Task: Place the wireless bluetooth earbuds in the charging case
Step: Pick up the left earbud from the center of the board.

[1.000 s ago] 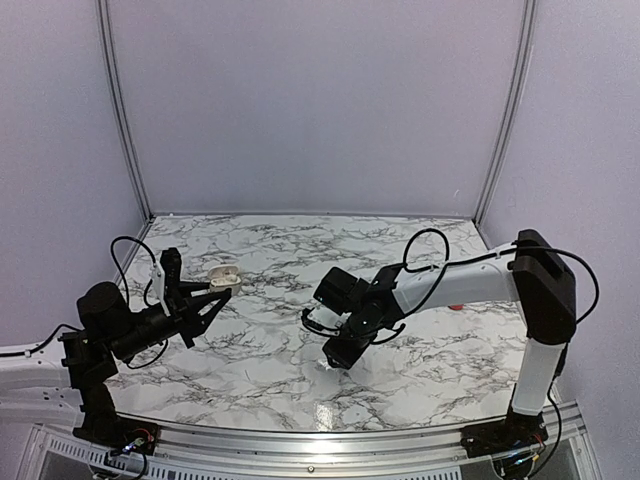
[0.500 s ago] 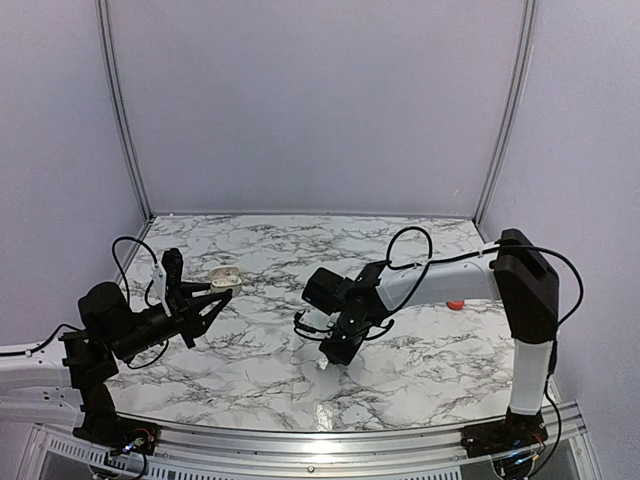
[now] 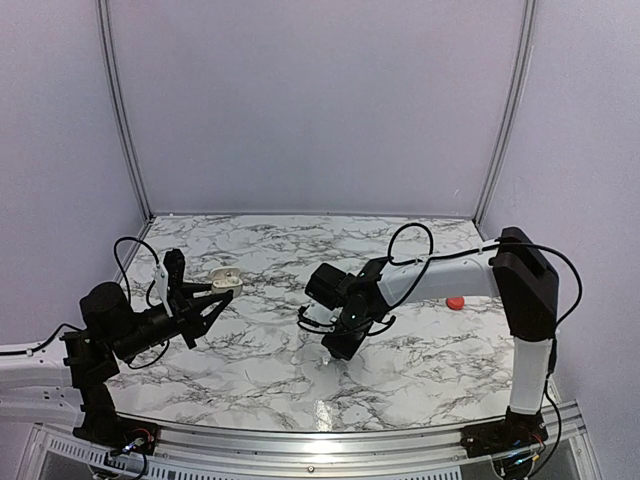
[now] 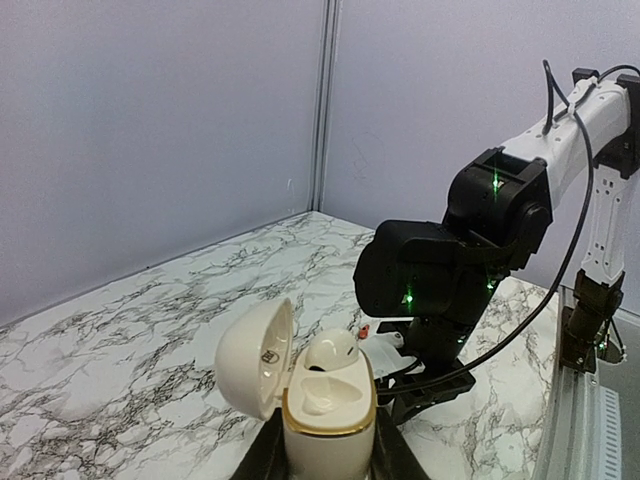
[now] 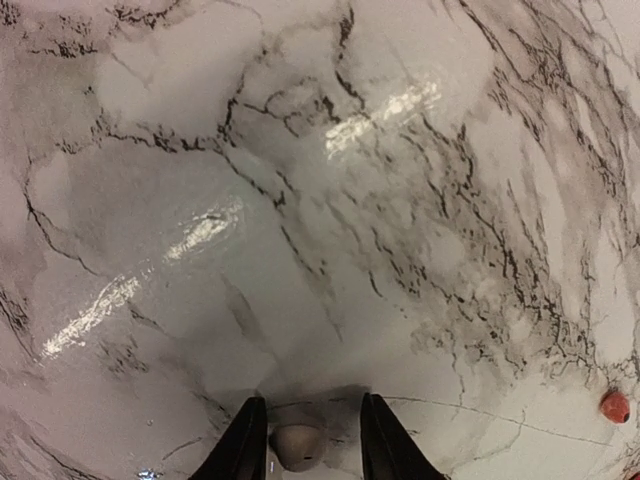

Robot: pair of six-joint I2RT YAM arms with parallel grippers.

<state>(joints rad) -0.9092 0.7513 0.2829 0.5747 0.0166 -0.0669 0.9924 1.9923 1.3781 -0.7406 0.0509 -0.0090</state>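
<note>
Right wrist view first: confirm bud (image 5: 298,445) between right hand (image 5: 311,400) fingers, unclear whether pinched, then seat gently in free socket of case (image 4: 325,385) clamped by left hand (image 4: 327,455)

Soft, even light from overhead, no hard shadows: the arms throw only faint grey smudges on the marble table (image 3: 250,370). A white patch of glare sits on its near edge, just below centre. The wall posts (image 3: 123,110) splay outward toward the top, a wide-lens stretch. On the right wrist camera, bright streaks of glare run diagonally across the glossy top. The right gripper (image 5: 305,405) is a dark silhouette at the bottom edge, and the bud (image 5: 297,445) between its fingers is soft and dim in shadow. On the left wrist camera, the case (image 4: 325,400) is crisp and evenly lit, and the far wall is a little hazy.
</note>
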